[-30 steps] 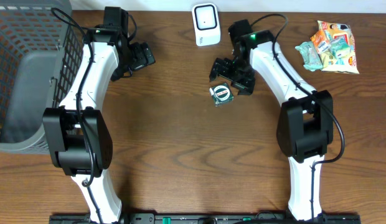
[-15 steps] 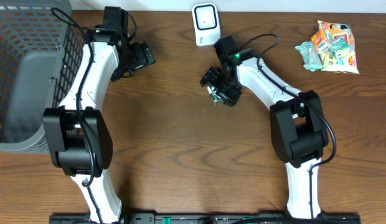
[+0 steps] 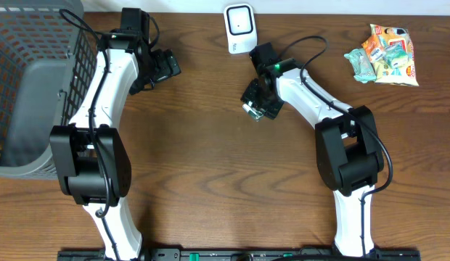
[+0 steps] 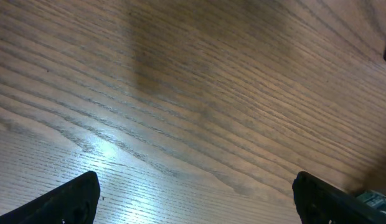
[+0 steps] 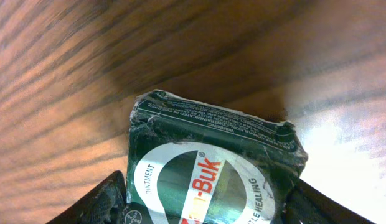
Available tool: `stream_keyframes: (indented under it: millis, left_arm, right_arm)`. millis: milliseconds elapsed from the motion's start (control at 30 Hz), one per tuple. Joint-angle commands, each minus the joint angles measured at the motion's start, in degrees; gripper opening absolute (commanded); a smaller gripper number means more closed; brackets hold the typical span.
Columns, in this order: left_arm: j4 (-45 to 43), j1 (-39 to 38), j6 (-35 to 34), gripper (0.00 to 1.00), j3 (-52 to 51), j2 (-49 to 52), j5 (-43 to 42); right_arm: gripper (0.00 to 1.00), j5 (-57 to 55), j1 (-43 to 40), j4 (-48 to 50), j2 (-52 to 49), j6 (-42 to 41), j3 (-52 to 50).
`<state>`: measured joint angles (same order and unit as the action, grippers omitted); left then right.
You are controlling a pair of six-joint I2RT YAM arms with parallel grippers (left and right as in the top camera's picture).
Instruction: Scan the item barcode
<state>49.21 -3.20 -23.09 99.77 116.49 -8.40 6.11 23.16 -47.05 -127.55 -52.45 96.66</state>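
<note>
Brown wood table (image 3: 210, 167), right arm down at the box.
The green ointment box (image 5: 211, 143) lies upper middle of the overhead shot, near the white scanner (image 3: 240, 27). My right gripper (image 3: 260, 101) straddles it, a finger at each side; can't tell if it's clamped. Left gripper (image 4: 196, 196) hangs spread wide, upper left.

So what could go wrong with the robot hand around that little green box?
The right gripper flanks the dented ointment box at its edges, so it might slip or twist when lifted. I see no barcode on the face showing, so it may need turning. The white scanner stands close; the gripper could bump it.
</note>
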Motion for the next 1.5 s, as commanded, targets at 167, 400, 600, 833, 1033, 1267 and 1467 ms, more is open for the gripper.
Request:
stream_keyframes:
  millis: [167,400,600,833,1033,1267,1467]
  left_arm:
    - [0.26,0.02,0.52,0.98,-0.57,-0.31,0.76]
    - [0.24,0.02,0.52,0.98,-0.57,-0.31,0.76]
    - [0.24,0.02,0.52,0.98,-0.57,-0.31,0.76]
    - [0.24,0.02,0.52,0.98,-0.57,-0.31,0.76]
    - [0.24,0.02,0.52,0.98,-0.57,-0.31,0.76]
    - [0.24,0.02,0.52,0.98,-0.57,-0.31,0.76]
    - [0.24,0.02,0.52,0.98,-0.57,-0.31,0.76]
  right_arm:
    - [0.60,-2.67,-1.51,-5.25,3.43,46.73,2.19]
    - [0.99,-20.11,-2.12,-11.06,10.34,63.63,2.84]
    - [0.99,-5.07,-2.14,-10.38,10.47,61.02,2.78]
    - [0.99,3.65,-1.51,-6.58,9.70,46.66,0.94]
    - [0.99,-3.39,-1.31,-1.46,9.05,43.89,-3.26]
    - [0.99,-4.24,-1.31,7.74,9.03,43.89,-13.18]
    - [0.99,-5.16,-1.31,10.54,9.03,43.93,-16.96]
